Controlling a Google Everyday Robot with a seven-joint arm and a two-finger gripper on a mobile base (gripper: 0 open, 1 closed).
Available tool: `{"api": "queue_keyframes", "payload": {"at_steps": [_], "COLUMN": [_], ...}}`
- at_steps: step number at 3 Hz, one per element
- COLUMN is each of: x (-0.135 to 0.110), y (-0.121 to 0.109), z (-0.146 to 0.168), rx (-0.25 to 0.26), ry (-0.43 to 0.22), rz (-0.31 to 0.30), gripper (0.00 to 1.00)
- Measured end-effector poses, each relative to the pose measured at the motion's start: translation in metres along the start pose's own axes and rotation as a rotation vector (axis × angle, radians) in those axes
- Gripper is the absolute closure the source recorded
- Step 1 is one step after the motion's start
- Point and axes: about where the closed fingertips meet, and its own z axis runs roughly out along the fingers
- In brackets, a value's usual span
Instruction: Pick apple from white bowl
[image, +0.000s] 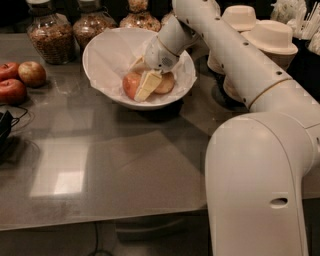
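The gripper (146, 89) sits inside the white bowl (105, 55), beside the apple (130, 85) and one paler apple (166, 83); its grip cannot be told. Bare worktop (125, 165) lies in front. Three red apples (11, 91) lie at the left edge, and three jars (47, 32) stand behind the bowl.

I see the gripper (146, 86) down inside the white bowl (105, 55), just beside the reddish apple (130, 85), a paler apple (166, 84) on its other side. Three red apples (15, 82) sit close together, left on the table (125, 170).
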Motion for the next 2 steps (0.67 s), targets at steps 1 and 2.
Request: {"api": "queue_keyframes", "payload": {"at_steps": [1,2], "x": [0.0,0.0], "y": [0.0,0.0], "z": [0.0,0.0], "rx": [0.0,0.0], "ry": [0.0,0.0], "rz": [0.0,0.0], "gripper": [0.74,1.0]}}
